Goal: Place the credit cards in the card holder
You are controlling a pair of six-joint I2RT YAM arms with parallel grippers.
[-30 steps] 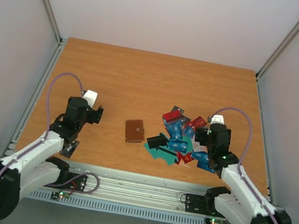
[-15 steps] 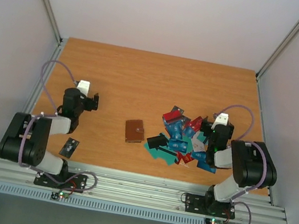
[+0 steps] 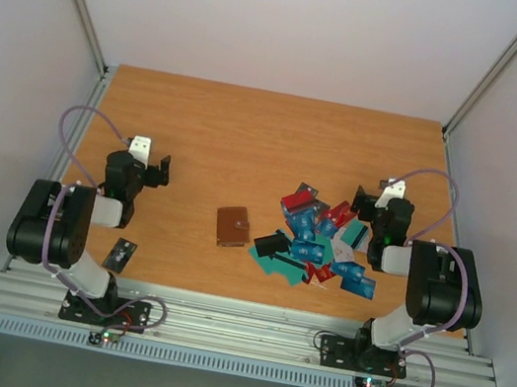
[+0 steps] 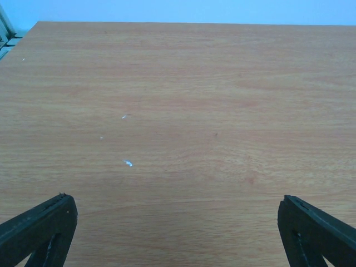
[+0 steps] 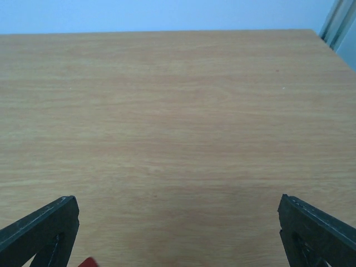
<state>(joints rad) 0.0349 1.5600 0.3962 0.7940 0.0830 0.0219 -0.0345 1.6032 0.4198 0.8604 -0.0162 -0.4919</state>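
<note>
Top external view gives you the layout, taking the brown card holder (image 3: 233,226) at mid-table as the landmark. Well to its left, the left gripper (image 3: 157,171) sits folded back near its base with its jaws spread wide and nothing between them; your left wrist view shows only bare wood between the two finger tips. One dark card (image 3: 121,253) lies alone to the holder's left and nearer you, close to the table (image 3: 249,132) front edge. The holder itself lies flat and shut, as far as you can tell from above; whether any cards are inside it is hidden. Just to its right the heap of credit cards (image 3: 315,244) spreads in red, blue, teal and black, overlapping one another. At the far right side of that heap the right gripper (image 3: 367,205) is also drawn back, jaws wide apart and holding nothing. Neither arm is on a card, so you are between grasps, and this fits either an early or a later stage. Loading another will call for singling one card off the overlapping pile and getting the holder open and steadied.
</note>
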